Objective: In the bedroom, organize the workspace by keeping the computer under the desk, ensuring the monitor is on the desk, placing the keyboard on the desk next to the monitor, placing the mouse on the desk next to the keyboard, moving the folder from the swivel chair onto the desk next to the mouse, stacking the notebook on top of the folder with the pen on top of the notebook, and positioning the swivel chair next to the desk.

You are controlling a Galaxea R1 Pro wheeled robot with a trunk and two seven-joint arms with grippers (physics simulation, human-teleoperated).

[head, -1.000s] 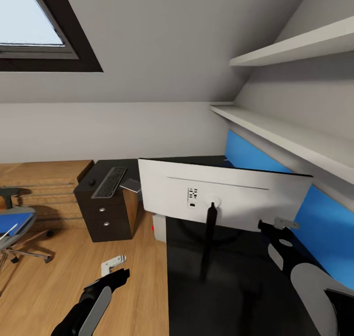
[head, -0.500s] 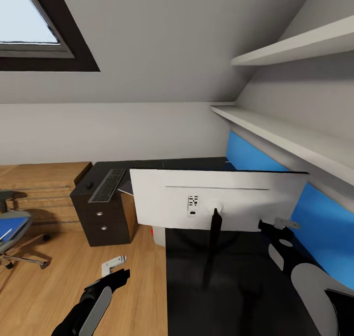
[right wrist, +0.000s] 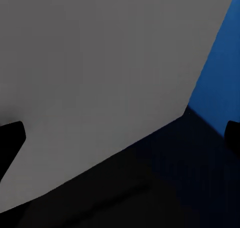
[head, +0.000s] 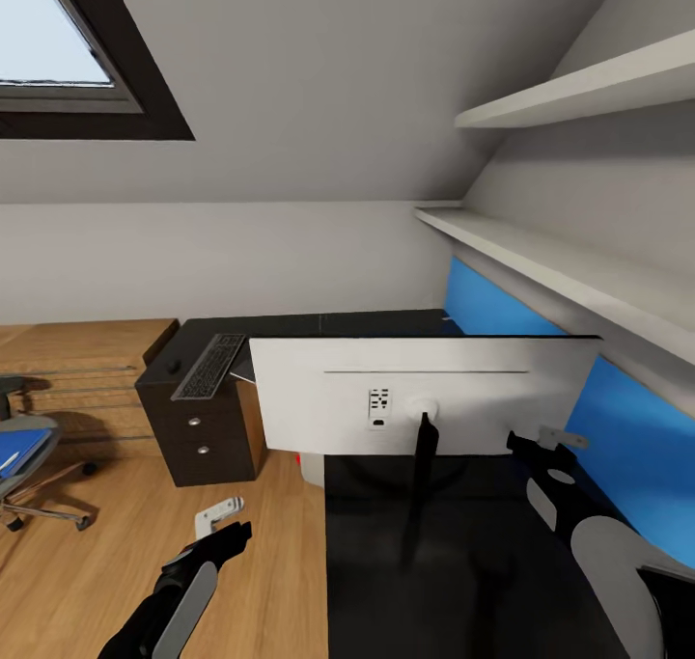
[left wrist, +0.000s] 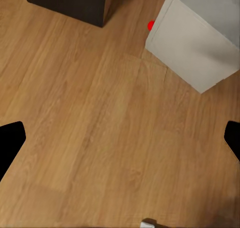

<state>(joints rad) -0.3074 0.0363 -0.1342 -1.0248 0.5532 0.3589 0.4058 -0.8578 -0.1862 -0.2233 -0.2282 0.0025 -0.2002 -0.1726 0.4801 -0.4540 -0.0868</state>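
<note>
The white back of the monitor (head: 425, 394) faces me on its black stand, standing on the black desk (head: 483, 582). The keyboard (head: 210, 366) lies on the desk's far left part above the drawers, with a small black mouse (head: 175, 363) beside it. At the left edge, the blue folder (head: 14, 449) rests on the swivel chair (head: 29, 466). The white computer (left wrist: 192, 43) stands on the floor by the desk edge. My left gripper (head: 224, 527) hangs open over the wooden floor (left wrist: 100, 128). My right gripper (head: 543, 441) is open beside the monitor's back (right wrist: 100, 78).
A dark drawer unit (head: 198, 437) carries the desk's left end. Blue wall panel (head: 627, 437) and white shelves (head: 560, 263) line the right side. A skylight (head: 58, 51) sits in the sloped ceiling. A low wooden platform (head: 87, 350) runs along the far wall.
The whole picture has shifted a little leftward, so my camera has moved. The monitor now looks squarer to me. Both arms keep their pose.
</note>
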